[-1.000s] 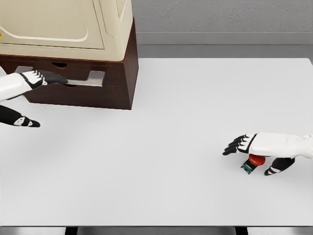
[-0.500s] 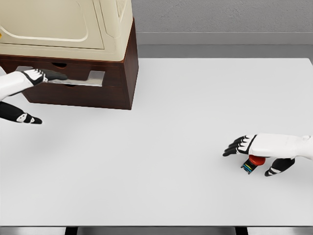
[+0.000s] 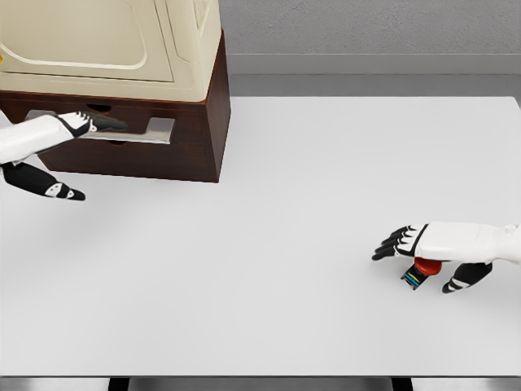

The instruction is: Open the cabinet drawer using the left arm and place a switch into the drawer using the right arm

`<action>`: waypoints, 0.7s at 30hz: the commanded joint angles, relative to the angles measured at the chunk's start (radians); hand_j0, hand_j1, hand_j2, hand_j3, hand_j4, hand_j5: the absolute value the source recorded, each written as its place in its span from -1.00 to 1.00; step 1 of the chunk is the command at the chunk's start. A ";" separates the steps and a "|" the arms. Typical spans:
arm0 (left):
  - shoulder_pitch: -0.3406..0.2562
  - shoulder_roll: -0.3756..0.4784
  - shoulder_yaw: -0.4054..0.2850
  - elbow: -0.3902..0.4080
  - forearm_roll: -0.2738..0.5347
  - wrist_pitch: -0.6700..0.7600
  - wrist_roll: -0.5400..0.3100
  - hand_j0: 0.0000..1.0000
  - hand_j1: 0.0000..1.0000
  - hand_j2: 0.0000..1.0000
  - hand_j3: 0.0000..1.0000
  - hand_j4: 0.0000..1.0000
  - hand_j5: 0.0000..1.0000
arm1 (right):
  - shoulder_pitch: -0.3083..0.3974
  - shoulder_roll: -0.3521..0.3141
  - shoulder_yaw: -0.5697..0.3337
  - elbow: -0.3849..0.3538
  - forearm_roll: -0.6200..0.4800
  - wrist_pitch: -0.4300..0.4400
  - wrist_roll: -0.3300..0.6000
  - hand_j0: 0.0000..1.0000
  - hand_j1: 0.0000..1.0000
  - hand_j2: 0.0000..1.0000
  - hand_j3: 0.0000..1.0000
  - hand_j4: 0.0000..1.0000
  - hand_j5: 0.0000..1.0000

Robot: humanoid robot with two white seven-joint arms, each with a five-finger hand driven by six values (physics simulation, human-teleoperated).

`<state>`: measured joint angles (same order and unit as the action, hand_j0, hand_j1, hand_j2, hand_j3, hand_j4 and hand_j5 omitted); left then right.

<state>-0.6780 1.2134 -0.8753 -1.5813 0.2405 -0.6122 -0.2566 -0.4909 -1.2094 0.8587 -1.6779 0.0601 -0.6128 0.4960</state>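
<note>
A dark brown cabinet (image 3: 195,147) stands at the table's back left, and its drawer front carries a flat grey handle (image 3: 155,130). The drawer looks shut. My left hand (image 3: 98,159) reaches in from the left. Its extended fingers (image 3: 104,124) lie on the middle of the handle, and the thumb hangs well below, apart from it. The switch (image 3: 423,267), a red button on a small dark base with blue and yellow marks, sits on the table at the right. My right hand (image 3: 407,262) hovers flat over it, fingers straight and pointing left, thumb beside the switch.
A cream appliance (image 3: 106,41) with a rounded door sits on top of the cabinet. The white table (image 3: 269,228) stretches between the two hands. A grey wall and floor strip run behind the table's far edge.
My left hand has slid to the right along the drawer handle, its thumb following. The right hand and the switch have stayed in place.
</note>
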 commanded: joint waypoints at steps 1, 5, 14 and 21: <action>0.000 -0.009 0.001 0.001 0.006 0.001 -0.007 1.00 1.00 1.00 1.00 1.00 1.00 | 0.000 -0.001 -0.001 0.000 -0.006 0.002 0.001 1.00 1.00 1.00 1.00 1.00 1.00; -0.002 -0.014 0.001 0.017 0.010 0.008 -0.007 1.00 1.00 1.00 1.00 1.00 1.00 | 0.002 0.001 -0.001 0.000 -0.006 0.002 0.001 1.00 1.00 1.00 1.00 1.00 1.00; -0.003 -0.038 0.002 0.098 0.010 0.012 -0.007 1.00 1.00 1.00 1.00 1.00 1.00 | 0.005 0.001 0.000 0.000 -0.006 0.002 0.003 0.96 0.96 0.96 0.96 0.96 0.96; -0.015 -0.091 0.001 0.122 -0.001 0.043 -0.015 1.00 1.00 1.00 1.00 1.00 1.00 | -0.002 0.001 0.000 0.000 -0.006 0.002 0.003 0.85 0.85 0.85 0.85 0.85 0.85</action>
<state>-0.6934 1.1376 -0.8754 -1.4637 0.2341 -0.5795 -0.2702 -0.4924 -1.2076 0.8595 -1.6779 0.0601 -0.6128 0.4988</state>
